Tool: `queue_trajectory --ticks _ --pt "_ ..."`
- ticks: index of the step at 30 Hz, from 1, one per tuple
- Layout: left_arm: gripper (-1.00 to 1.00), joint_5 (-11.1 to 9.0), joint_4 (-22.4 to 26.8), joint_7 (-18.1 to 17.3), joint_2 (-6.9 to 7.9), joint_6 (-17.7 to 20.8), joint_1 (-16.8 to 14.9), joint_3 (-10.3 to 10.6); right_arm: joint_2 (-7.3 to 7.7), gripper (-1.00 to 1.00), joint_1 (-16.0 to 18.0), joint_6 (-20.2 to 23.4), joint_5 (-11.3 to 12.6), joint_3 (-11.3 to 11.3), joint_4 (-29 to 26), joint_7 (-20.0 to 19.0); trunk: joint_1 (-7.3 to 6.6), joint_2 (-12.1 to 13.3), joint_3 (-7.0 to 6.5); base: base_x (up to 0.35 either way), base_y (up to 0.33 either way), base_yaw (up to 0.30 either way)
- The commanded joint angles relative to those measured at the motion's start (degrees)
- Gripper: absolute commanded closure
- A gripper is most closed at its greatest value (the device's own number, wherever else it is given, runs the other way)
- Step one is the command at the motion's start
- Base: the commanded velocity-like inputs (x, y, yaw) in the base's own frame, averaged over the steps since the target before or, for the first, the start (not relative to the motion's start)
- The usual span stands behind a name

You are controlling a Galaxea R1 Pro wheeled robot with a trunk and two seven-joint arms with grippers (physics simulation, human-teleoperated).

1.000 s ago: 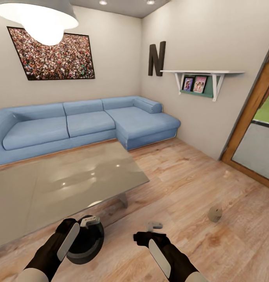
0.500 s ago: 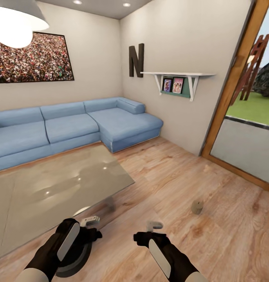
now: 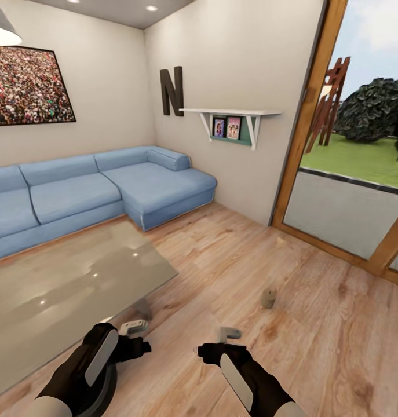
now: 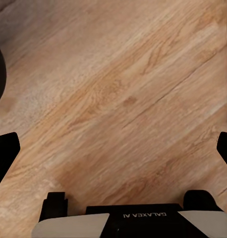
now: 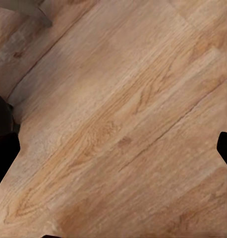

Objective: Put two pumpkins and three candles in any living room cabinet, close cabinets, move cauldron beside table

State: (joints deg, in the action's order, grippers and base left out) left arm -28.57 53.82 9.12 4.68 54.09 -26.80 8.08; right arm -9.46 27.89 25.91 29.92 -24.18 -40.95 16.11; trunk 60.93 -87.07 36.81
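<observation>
A candle (image 3: 269, 297), a stubby pale grey cylinder, stands on the wooden floor (image 3: 314, 347) in the head view, at about one o'clock from the right gripper (image 3: 228, 334) and well apart from it. A second small pale thing (image 3: 281, 243) lies farther off on the floor, near the glass door (image 3: 343, 174); it is too small to tell what it is. The cauldron (image 3: 103, 382), dark and round, sits on the floor at the lower left, largely hidden under the left arm, just beside the near edge of the table (image 3: 65, 289), whose glossy grey top spreads toward ten o'clock.

Both arms hang low over the floor. In the left wrist view the left gripper (image 4: 113, 148) has its dark fingertips (image 4: 5, 153) at opposite edges, spread wide over bare boards with nothing between them. The right gripper's fingertips (image 5: 225, 146) likewise sit far apart over bare boards, released.

Beyond the table, at eleven o'clock, a blue corner sofa (image 3: 106, 188) lines the wall under a framed crowd picture (image 3: 28, 87). At twelve o'clock a dark letter N (image 3: 171, 91) hangs beside a white shelf (image 3: 230, 113) holding two small pictures.
</observation>
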Motion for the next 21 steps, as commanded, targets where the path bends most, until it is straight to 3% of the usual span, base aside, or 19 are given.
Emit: queue_trajectory --ticks 1,21 --pt "-1.0 -0.61 0.08 0.6 0.07 0.14 -0.01 0.18 0.04 -1.0 0.06 0.14 0.59 -0.25 -0.07 0.57 -0.23 0.39 -0.13 0.0 0.0 -0.279" --pt "-1.0 -0.61 0.18 0.68 0.07 0.09 -0.05 0.18 0.05 -1.0 0.06 0.28 0.58 -0.25 -0.15 0.85 -4.62 8.41 -3.72 0.0 0.0 -0.279"
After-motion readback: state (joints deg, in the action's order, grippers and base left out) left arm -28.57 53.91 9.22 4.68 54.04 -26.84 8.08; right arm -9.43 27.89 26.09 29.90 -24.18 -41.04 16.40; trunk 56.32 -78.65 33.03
